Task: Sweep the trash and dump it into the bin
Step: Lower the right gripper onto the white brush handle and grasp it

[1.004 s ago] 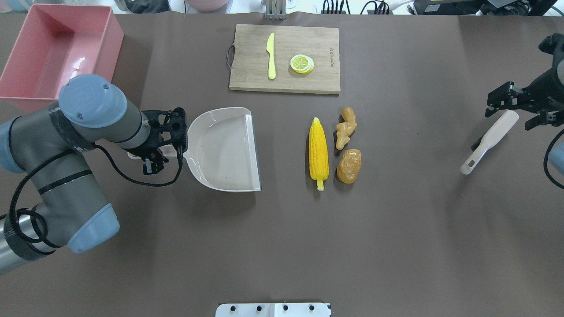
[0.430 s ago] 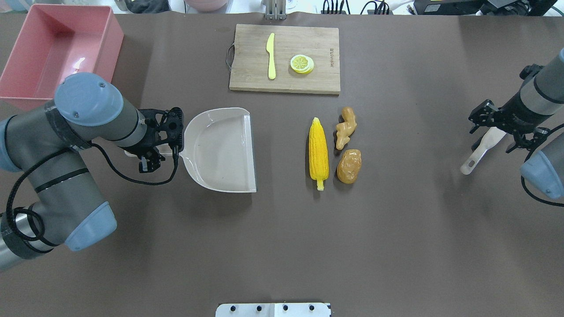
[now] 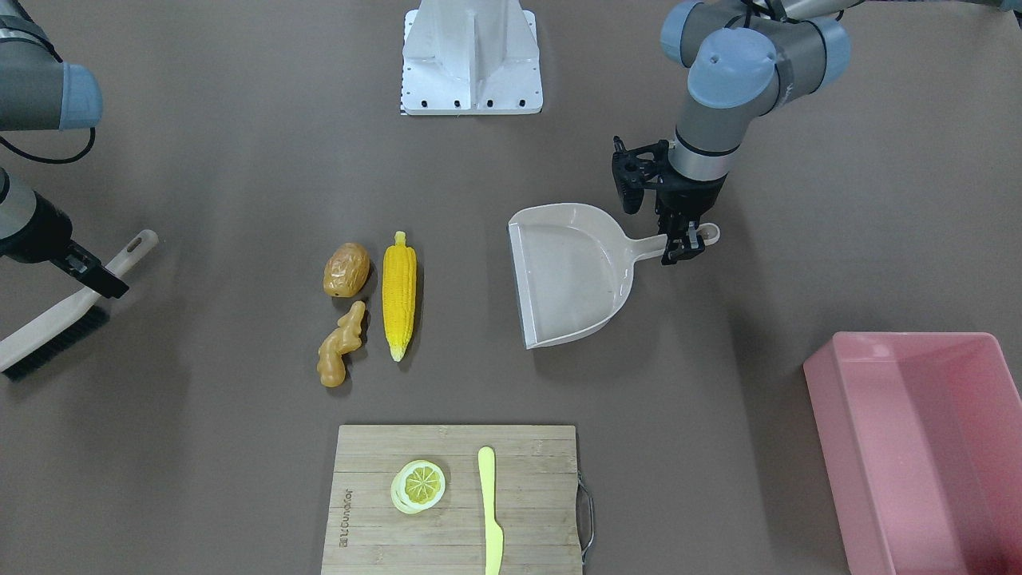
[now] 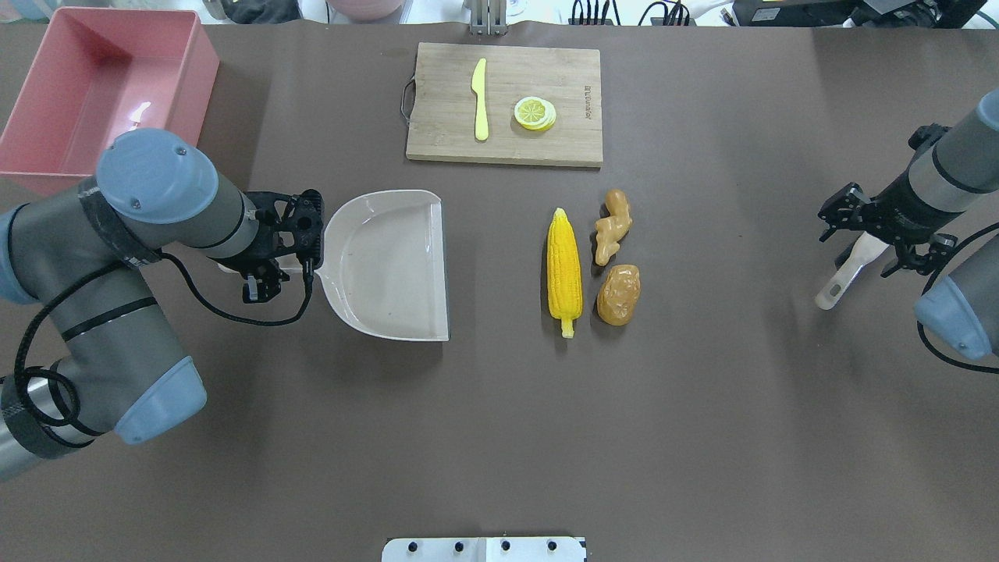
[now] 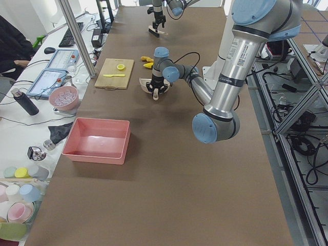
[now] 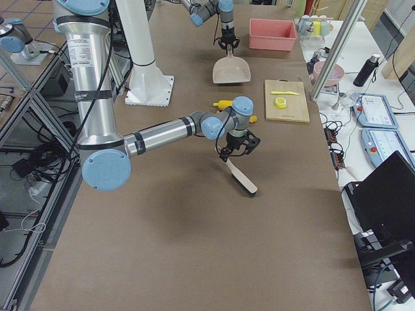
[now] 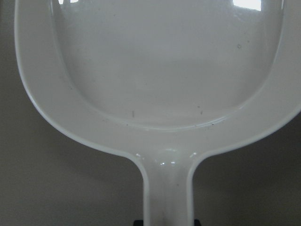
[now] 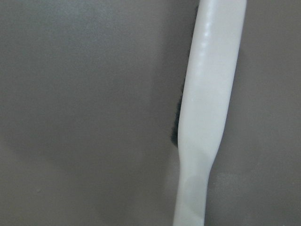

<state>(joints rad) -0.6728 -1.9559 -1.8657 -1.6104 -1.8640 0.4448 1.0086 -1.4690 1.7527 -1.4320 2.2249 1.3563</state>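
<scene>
The trash lies mid-table: a yellow corn cob [image 4: 564,269] [image 3: 399,291], a brown potato [image 4: 619,294] [image 3: 346,270] and a tan ginger root [image 4: 613,226] [image 3: 341,343]. Left of them sits a beige dustpan [image 4: 390,265] [image 3: 571,271] [image 7: 164,70], its mouth facing the corn. My left gripper [image 4: 273,261] [image 3: 687,239] is shut on its handle. The empty pink bin [image 4: 94,101] [image 3: 926,447] stands at the far left corner. At the right edge my right gripper [image 4: 874,234] [image 3: 88,275] hangs open, low over a white brush [image 4: 847,269] [image 3: 56,323] [image 8: 207,117] lying on the table.
A wooden cutting board [image 4: 531,140] at the back centre carries a yellow-green knife [image 4: 480,97] and a lemon slice [image 4: 535,113]. The robot's white base plate [image 4: 484,549] is at the near edge. Brown table surface separates dustpan and corn.
The left arm has pulled the dustpan slightly left and turned it straighter. The right arm has swung in and down over the brush, which lies where it was.
</scene>
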